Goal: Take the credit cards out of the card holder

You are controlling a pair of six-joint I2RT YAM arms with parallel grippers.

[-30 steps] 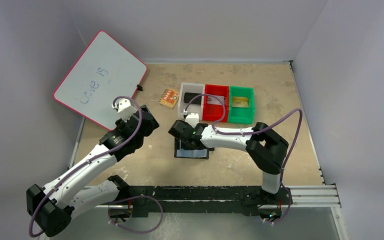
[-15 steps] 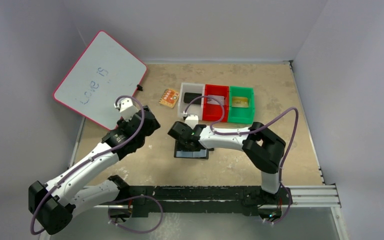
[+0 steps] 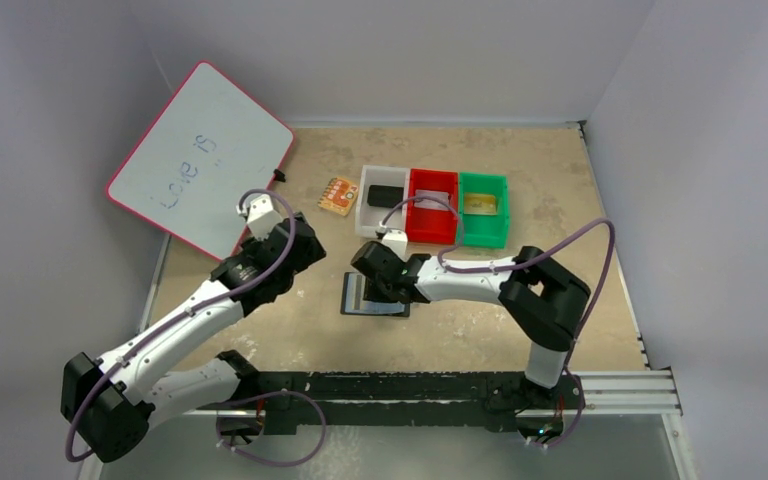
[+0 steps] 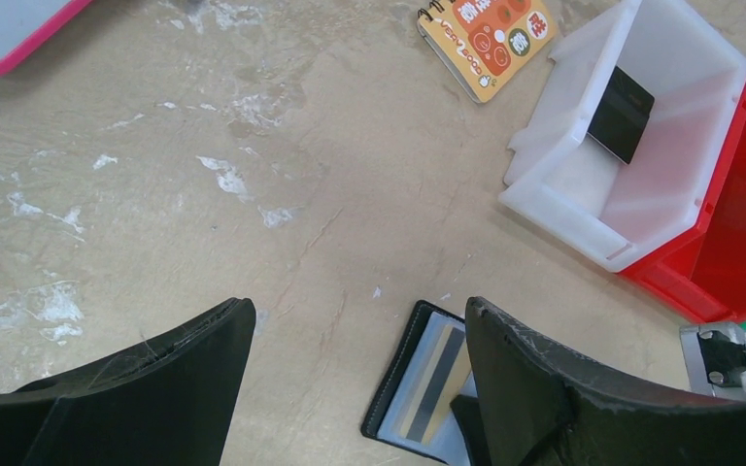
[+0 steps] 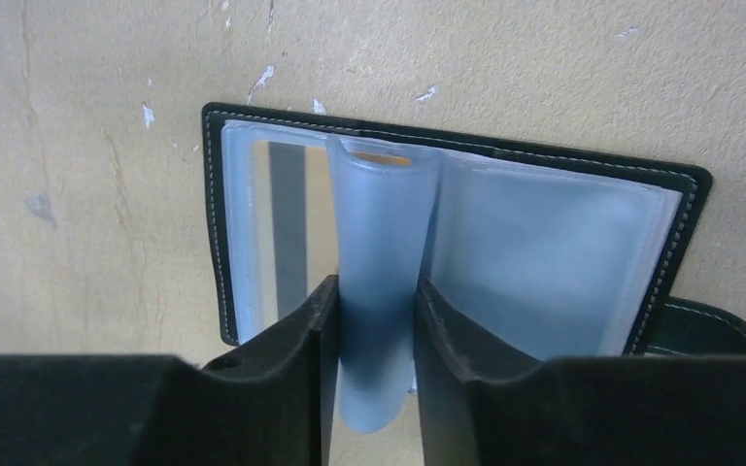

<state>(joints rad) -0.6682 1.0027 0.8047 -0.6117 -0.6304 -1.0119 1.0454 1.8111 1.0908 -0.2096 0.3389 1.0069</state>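
The wallet [image 3: 363,303] lies open on the table [image 3: 560,180] at the centre of the top view (pale sleeves up), a striped card [image 5: 287,228] showing in one pocket. The right gripper [image 5: 377,320] pinches its raised middle sleeve. The left gripper [image 4: 359,320], spread wide, hangs just left of it.

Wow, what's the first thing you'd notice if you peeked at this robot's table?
A big whiteboard with a pink edge and "Love is" written on it stands out at the far left. A white bin, a red bin and a green bin sit in a row farther back in the middle. Nearer the arms, the right tool pinches the open black card holder by a pale blue inner leaf.
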